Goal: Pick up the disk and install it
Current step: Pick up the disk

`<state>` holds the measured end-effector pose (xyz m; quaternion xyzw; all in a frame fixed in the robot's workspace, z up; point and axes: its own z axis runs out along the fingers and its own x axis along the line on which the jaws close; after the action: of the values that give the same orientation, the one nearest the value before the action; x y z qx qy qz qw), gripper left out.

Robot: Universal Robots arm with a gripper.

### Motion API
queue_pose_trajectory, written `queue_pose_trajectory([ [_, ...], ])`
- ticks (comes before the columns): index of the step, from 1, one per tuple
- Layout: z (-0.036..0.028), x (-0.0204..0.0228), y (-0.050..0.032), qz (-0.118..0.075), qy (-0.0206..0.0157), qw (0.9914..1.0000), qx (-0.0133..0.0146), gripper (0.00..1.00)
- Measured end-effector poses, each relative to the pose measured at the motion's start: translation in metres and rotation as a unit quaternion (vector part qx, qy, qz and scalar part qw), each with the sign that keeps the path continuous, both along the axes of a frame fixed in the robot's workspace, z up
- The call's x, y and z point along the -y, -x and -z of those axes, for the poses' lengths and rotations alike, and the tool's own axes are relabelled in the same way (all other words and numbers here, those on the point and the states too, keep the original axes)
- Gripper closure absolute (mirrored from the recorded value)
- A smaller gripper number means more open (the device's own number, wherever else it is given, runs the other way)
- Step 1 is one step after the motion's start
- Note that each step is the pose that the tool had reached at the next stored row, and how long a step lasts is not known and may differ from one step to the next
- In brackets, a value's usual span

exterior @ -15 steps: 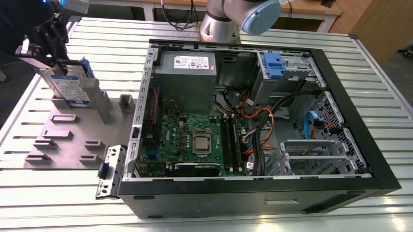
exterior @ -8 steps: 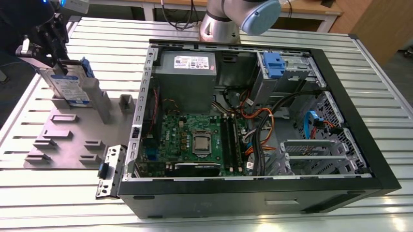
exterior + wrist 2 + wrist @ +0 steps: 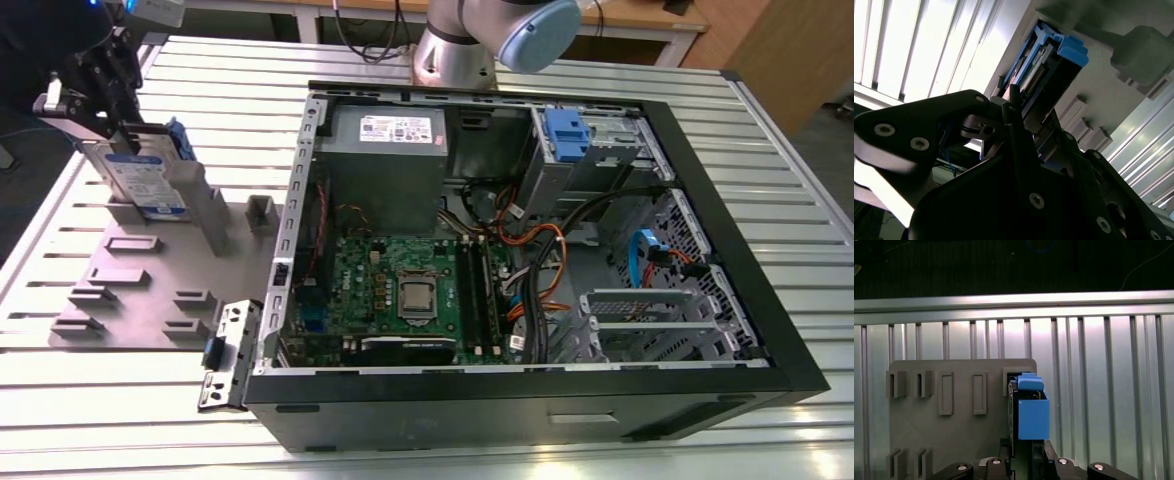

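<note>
Surface: we record a slatted silver aluminium table [image 3: 80, 400] carrying a flat grey plastic fixture plate [image 3: 134, 290] with raised slots, and an open black desktop computer case [image 3: 747, 300].
Room: in the exterior view, a brown wooden panel [image 3: 781, 50] stands beyond the table at 1 o'clock. The silver-and-blue arm base [image 3: 467, 45] stands at 12 o'clock of the case.
Disk: the disk [image 3: 140, 180], a flat silver metal hard drive with a white-and-blue label in a blue plastic carrier, stands on edge and tilted in the plate's far corner, at 10 o'clock of the case.
Hand: the black gripper [image 3: 1025, 450] sits at the disk's upper end. We cannot tell whether it clamps.
Edges: the table's edge lies near the plate at 9 o'clock. The case wall is just beside the plate at 3 o'clock.
Open room: bare slats lie at 6 o'clock of the plate and of the case.
</note>
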<state>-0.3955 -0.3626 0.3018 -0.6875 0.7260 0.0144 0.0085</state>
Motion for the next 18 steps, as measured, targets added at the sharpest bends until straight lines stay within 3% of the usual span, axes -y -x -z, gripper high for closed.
queue_pose_trajectory([
  [18,0.0,-0.0009,0.0,0.0,0.0,1.0,0.0,0.65],
])
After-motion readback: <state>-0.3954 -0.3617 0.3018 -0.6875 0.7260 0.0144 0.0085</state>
